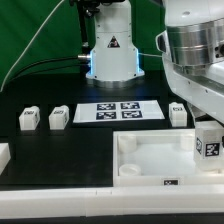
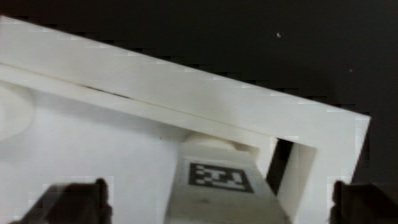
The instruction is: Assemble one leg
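The leg (image 1: 207, 140), a small white block with a black-and-white tag, stands upright at the corner of the white tray (image 1: 150, 158) on the exterior view's right. My gripper (image 1: 200, 112) hangs right above it. In the wrist view the leg (image 2: 217, 178) shows its tag between my two dark fingers (image 2: 79, 203), with a gap on each side, so the gripper (image 2: 214, 205) is open around it. The tray's wall (image 2: 178, 85) and a corner slot lie just past the leg.
Three more white tagged blocks lie on the black table: two on the exterior view's left (image 1: 28, 119) (image 1: 58, 116), one on its right (image 1: 178, 113). The marker board (image 1: 120, 110) lies at mid-table. The arm's base (image 1: 112, 55) is behind it.
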Available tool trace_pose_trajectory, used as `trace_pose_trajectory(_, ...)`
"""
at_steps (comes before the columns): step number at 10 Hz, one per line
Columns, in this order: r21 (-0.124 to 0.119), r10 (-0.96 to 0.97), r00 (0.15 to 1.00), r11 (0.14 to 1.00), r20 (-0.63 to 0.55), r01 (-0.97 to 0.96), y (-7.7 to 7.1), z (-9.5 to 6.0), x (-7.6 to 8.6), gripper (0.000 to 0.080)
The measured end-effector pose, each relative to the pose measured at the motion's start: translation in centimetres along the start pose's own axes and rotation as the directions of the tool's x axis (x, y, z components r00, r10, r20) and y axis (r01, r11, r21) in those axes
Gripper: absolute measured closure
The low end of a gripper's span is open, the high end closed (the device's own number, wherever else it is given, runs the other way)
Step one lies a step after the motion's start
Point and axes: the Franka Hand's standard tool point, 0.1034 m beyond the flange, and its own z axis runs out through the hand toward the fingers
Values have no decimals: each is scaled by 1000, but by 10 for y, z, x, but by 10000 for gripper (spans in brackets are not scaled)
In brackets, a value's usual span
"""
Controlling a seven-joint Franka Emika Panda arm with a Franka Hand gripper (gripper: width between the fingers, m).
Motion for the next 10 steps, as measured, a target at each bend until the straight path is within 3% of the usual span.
trace_pose_trajectory(1,-12,-52,999,999,5,52,2,0,-1,158)
trace_pose_trajectory(2,-39,-235,972,971,15,236,6,1,0,158)
trace_pose_trajectory(3,-85,-403,915,911,33,404,9,0,0,151)
trace_pose_trajectory(6,-142,-734,676,664,68,734,9,0,3,150)
trace_pose_trajectory(7,-143,-813,578,564,77,813,9,0,5,150)
trace_pose_trajectory(10,-111,-955,278,266,108,957,7,0,8,150)
